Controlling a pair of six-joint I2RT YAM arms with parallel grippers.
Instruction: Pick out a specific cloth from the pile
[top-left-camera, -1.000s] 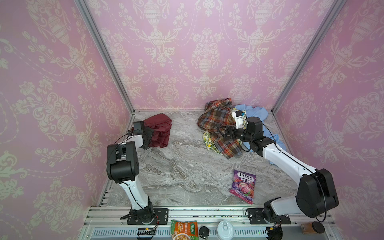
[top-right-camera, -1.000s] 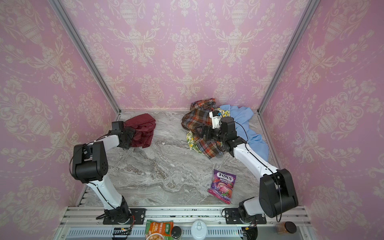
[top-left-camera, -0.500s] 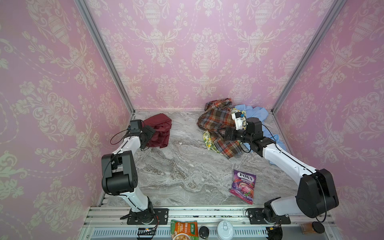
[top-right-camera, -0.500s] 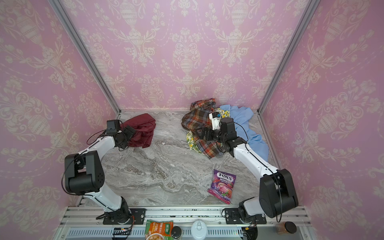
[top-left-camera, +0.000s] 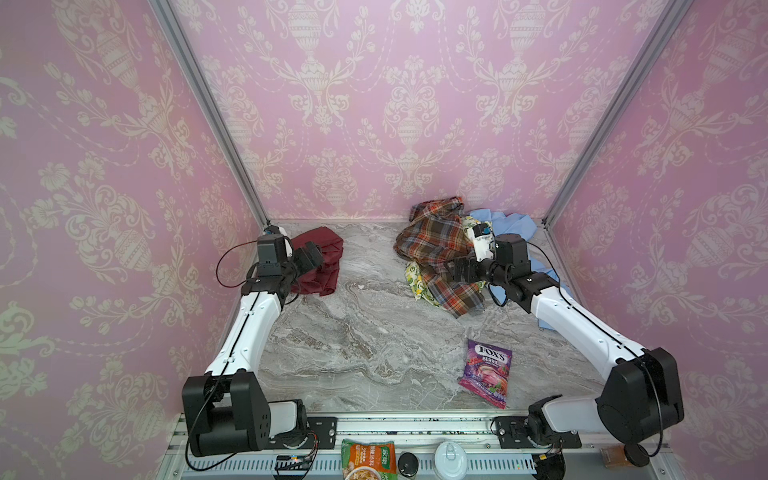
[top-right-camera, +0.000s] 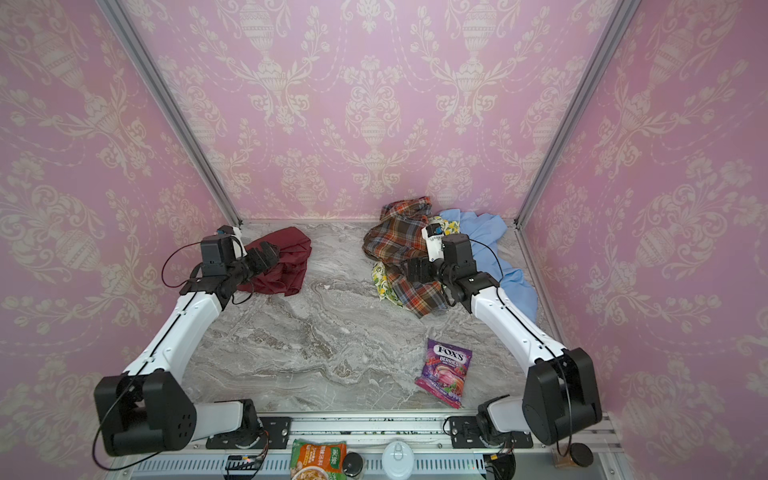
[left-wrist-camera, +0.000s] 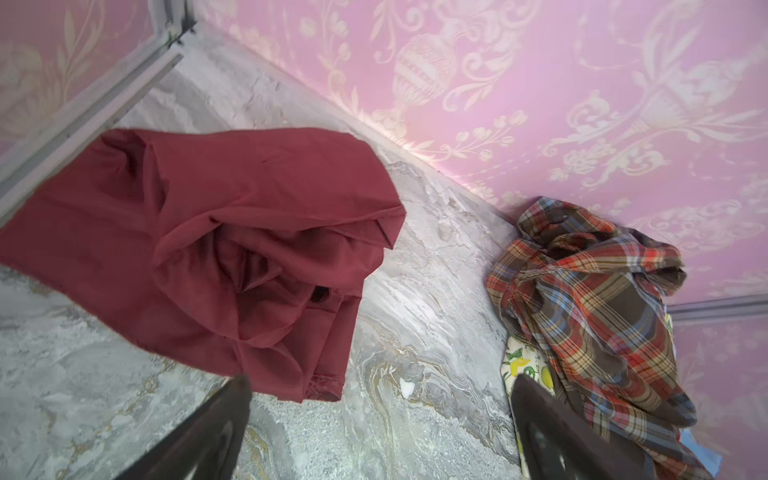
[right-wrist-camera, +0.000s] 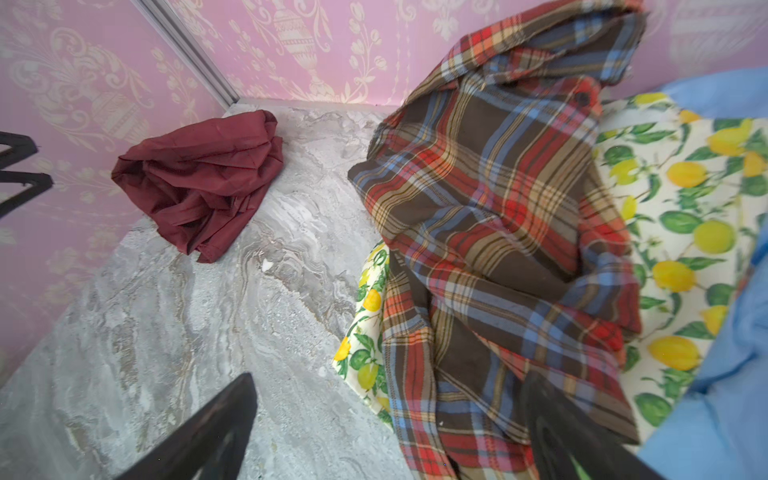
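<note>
left arm (top-left-camera: 253, 320) higher now — cloth (top-left-camera: 332, 253) just ahead of end effector (top-left-camera: 316, 257)

Soft, even light is filling my booth, brightest along the back wall's (top-left-camera: 374, 124) foot at twelve o'clock. Only faint shadows are lying under the pile (top-left-camera: 432, 245). Both wrist views are softening toward their edges; the fingers (right-wrist-camera: 208, 428) of my right gripper (right-wrist-camera: 388, 376) are looming dark and blurred.

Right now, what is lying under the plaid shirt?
A lemon-print cloth shows under the plaid shirt at both sides. Its middle is covered, so anything else beneath cannot be seen.
</note>
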